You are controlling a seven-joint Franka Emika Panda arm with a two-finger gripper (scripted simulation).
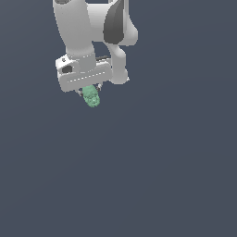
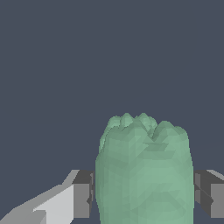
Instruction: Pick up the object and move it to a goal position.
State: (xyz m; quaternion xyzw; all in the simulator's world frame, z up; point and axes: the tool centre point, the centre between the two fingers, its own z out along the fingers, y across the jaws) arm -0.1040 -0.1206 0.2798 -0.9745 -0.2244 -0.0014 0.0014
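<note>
The object (image 1: 91,97) is a small, pale mint-green blob with a lumpy, faceted surface, and it hangs directly under the white gripper (image 1: 89,91), its lower end poking out below the hand. In the wrist view the object (image 2: 144,173) nearly fills the space between the two dark grey fingertips (image 2: 82,194) — one pad lies at each of its flanks, with a thin gap showing on the left side. The jaws are thus close around the blob, parted only slightly wider than its width, and it is narrower than the gripper's own body.

No writing, brand or label can be read on the object, the gripper or the arm (image 1: 88,28); all surfaces are plain.

Around the blob there is only a flat, uniform slate-blue background (image 1: 162,176), and nothing else is near it. Whether the object is touching any surface beneath it cannot be told, since the background gives no edge or shadow. The arm's white links and a dark joint cover sit above the gripper in the exterior view.
</note>
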